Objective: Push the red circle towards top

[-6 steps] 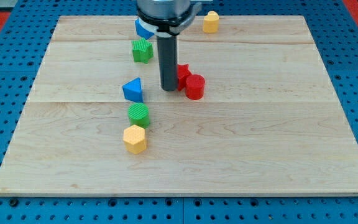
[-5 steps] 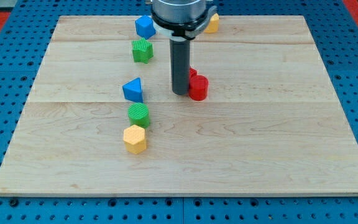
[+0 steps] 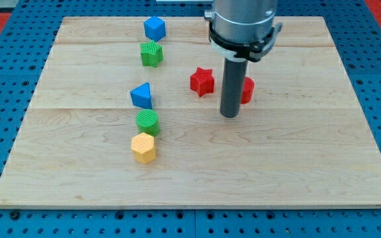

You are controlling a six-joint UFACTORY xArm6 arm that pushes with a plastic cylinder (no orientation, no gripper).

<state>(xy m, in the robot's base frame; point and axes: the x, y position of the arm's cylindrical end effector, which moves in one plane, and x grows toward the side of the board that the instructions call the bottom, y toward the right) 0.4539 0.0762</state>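
- My tip (image 3: 229, 116) held nothing, resting just below the red circle (image 3: 246, 90), placed to shove it toward the bench's (image 3: 309, 172) top edge.
- Red star (image 3: 202, 81) sat left, apart.

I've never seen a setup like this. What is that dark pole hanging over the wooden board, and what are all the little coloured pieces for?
The pole is the end of a robot arm. It has no claw and holds nothing; my tip slides along the wooden board and nudges blocks. One camera looks down at the board.

On the board lie a blue cube, a green star, a red star, a blue triangle, a green circle and a yellow hexagon. The red circle, partly hidden behind the rod, is the one to push toward the view's top. My tip sits just below it, slightly to the view's left.
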